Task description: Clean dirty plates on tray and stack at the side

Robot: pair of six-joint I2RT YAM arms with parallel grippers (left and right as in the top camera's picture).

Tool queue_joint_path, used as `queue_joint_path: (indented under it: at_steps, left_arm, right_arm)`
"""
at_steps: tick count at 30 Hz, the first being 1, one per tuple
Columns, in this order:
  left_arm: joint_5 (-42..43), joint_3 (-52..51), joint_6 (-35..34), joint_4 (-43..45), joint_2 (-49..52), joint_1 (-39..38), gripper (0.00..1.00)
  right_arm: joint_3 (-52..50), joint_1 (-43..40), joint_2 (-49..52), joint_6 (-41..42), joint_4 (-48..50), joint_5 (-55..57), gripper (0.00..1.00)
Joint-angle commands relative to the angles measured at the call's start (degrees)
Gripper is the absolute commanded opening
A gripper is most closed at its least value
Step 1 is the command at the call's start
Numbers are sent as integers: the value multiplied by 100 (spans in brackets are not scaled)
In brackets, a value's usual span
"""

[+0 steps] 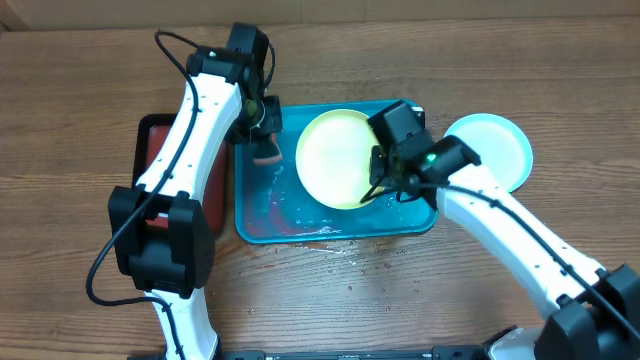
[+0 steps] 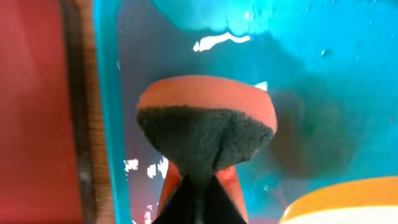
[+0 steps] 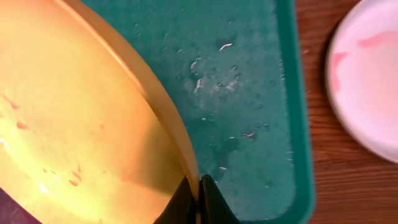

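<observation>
ROBOT ARMS AT THE WASH TRAY: Two white arms work over a large rectangular bright blue plastic tray (image 1: 262, 222) at the centre of a brown wooden worktop (image 1: 70, 90). The right pincer (image 3: 198, 202) is pressed tight on the near right rim of a round yellow-green plastic plate (image 1: 333, 158), which sits over the right half of the tray. Small red specks mark the plate's face in the wrist view. The left pincer (image 2: 198, 202), closed, pinches an orange sponge with a dark grey scouring face (image 2: 208, 121) over the tray's far left corner, just left of the plate and apart from it. Water beads glisten on the tray floor and on the worktop along the tray's near edge. A round pale teal plastic plate (image 1: 497, 148) rests on the worktop just right of the tray, with faint red smears on its white centre. A smaller dark red tray (image 2: 31, 93) lies left of the blue one, partly under the left arm.
</observation>
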Motion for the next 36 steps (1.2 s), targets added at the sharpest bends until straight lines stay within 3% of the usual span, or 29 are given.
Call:
queue_joint_path:
  at_steps: [1,10,23,36]
  left_arm:
    - [409,-256,125,120,22,-22,5]
    - [494,-354,127,146,22,-22,4]
    - [494,-354,127,142,22,-24,4]
    - [492,-354,127,142,22,-55,4]
  right_arm:
    - [39,420,-153,251,-146,1727,4]
    - [68,1351,-160,1021,-717,4398,4]
    - [68,2037,-166,1027,-717,6889,4]
    - [68,2124,-166,1025,-719,7261,4]
